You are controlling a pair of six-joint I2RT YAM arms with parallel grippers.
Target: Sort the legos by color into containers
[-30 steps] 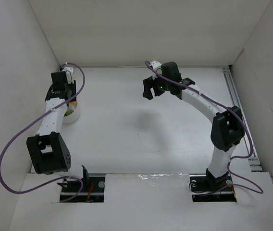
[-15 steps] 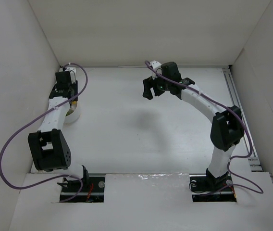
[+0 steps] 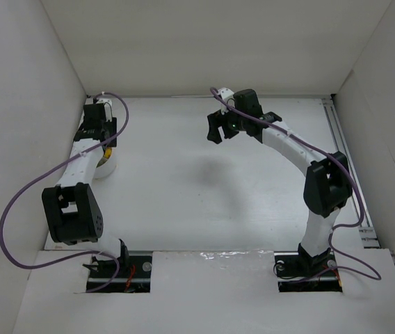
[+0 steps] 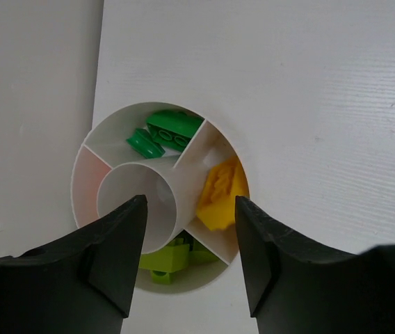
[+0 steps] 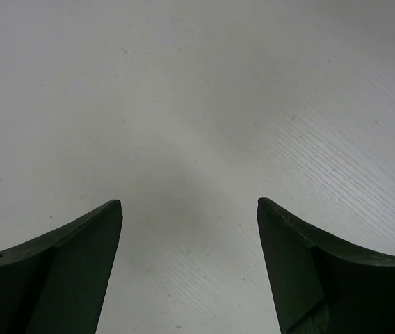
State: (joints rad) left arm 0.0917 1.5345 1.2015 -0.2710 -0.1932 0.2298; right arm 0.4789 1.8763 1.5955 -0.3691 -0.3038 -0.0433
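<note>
Left hand (image 4: 187, 209) held wide over the bowl (image 4: 136, 186).
Legos (image 4: 173, 130) are seen sorted inside; right hand (image 5: 189, 209) is spread wide, empty.

The round bowl (image 4: 124, 188) is white; it holds dark green legos (image 4: 170, 132), a yellow lego (image 4: 222, 195) and lime legos (image 4: 173, 257). The surface (image 4: 309, 104) is white, faintly grained. Left claw (image 4: 189, 209) and right claw (image 5: 189, 205) are black. Purple cables (image 3: 2, 233) trail white-and-black arms (image 3: 288, 149).

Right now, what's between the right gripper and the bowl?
Nothing: only bare table lies between the right gripper and the bowl, as the top view shows.
</note>
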